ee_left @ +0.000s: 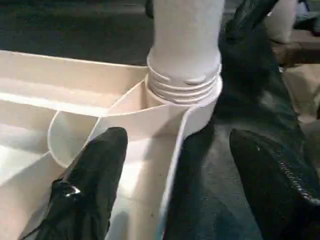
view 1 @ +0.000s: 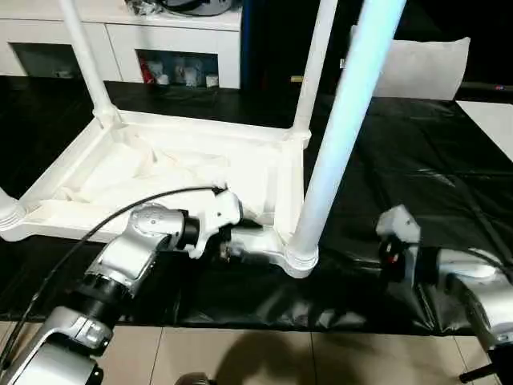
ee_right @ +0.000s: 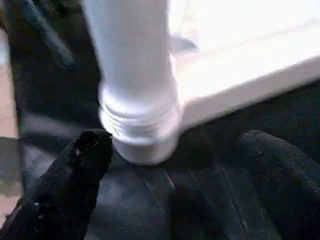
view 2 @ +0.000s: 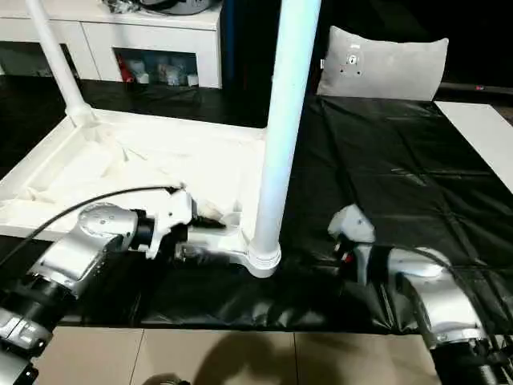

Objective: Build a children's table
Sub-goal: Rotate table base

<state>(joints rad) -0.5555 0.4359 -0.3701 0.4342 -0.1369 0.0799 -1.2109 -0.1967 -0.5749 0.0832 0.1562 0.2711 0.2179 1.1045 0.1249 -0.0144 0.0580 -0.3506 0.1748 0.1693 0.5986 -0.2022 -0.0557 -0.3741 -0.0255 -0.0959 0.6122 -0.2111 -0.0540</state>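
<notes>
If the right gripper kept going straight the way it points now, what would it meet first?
Probably the round white plastic corner socket holding the long white tapered tube leg; the open right gripper faces it, black sheet below.

My children's table, upside down with its legs in the air

My white plastic tabletop (view 1: 160,172) lies underside up on the black sheet, its ribs and raised rim showing. The near right leg (view 1: 341,132) stands upright in its round corner socket (view 1: 298,258), with thread rings visible just above the socket's rim. The far right leg (view 1: 314,64) and the far left leg (view 1: 84,56) also rise from their corners. At the near left corner, another socket (view 1: 10,215) sits at the edge.
</notes>
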